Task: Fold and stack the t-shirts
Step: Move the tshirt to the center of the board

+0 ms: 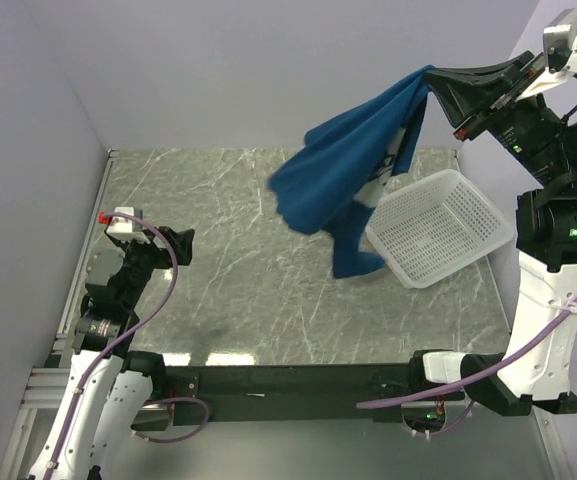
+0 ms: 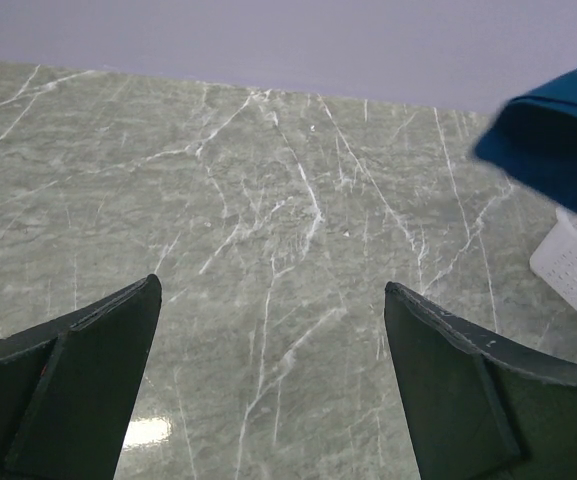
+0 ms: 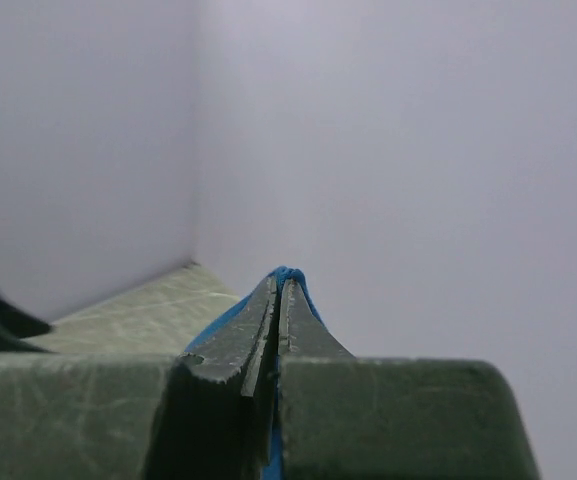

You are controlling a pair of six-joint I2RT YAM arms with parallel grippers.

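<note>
A dark royal-blue t-shirt (image 1: 353,165) hangs bunched in the air over the back right of the table, its lowest fold near the marble. A pale print patch shows on it. My right gripper (image 1: 434,75) is shut on its top edge, held high; in the right wrist view blue cloth (image 3: 290,275) pokes out between the closed fingertips (image 3: 264,310). My left gripper (image 1: 183,243) is open and empty, well above the table's left side. In the left wrist view its fingers (image 2: 118,340) stand wide apart over bare marble, with the shirt (image 2: 558,140) at the upper right.
A white plastic mesh basket (image 1: 473,205) lies tilted at the table's right side, just beside the hanging shirt; its corner shows in the left wrist view (image 2: 573,265). Pale walls close the back and left. The arm bases stand at the near edge.
</note>
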